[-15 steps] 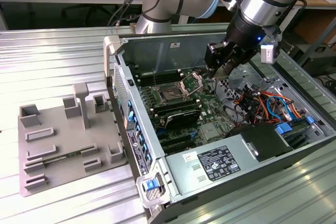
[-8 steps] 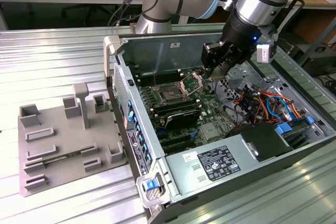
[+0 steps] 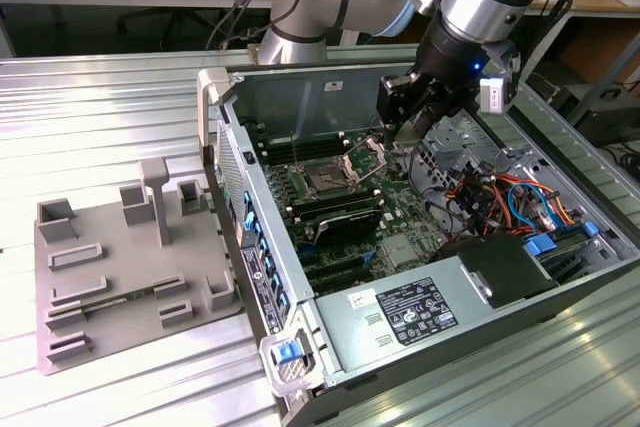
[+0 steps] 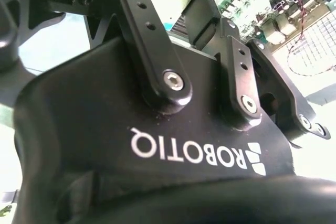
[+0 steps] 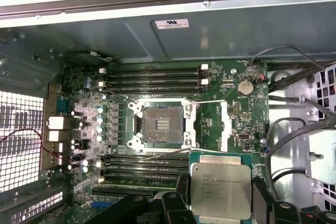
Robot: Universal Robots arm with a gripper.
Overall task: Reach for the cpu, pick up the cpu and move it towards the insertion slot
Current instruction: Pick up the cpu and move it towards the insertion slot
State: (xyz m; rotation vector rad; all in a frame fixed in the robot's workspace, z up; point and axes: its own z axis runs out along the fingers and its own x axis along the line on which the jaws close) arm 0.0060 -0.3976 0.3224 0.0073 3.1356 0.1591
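In the first wrist view the cpu (image 5: 220,188), a flat square chip with a shiny silver top, sits between two black fingers (image 5: 181,191), so my gripper is shut on it. The cpu hangs above the motherboard, a short way off to one side of the insertion slot (image 5: 160,124). The slot has a dark centre, a silver frame and its bracket (image 5: 223,124) swung open. In the exterior view my gripper (image 3: 403,119) hovers inside the open computer case, above and to the exterior view's right of the insertion slot (image 3: 326,183). The gripper's black body (image 4: 157,145) appears in the second wrist view.
Long black memory slots (image 5: 152,77) run on both sides of the socket. Coloured cables (image 3: 500,197) and a drive cage lie at the exterior view's right. A power supply (image 3: 410,312) sits at the case front. A grey fixture tray (image 3: 130,267) rests on the metal table outside the case.
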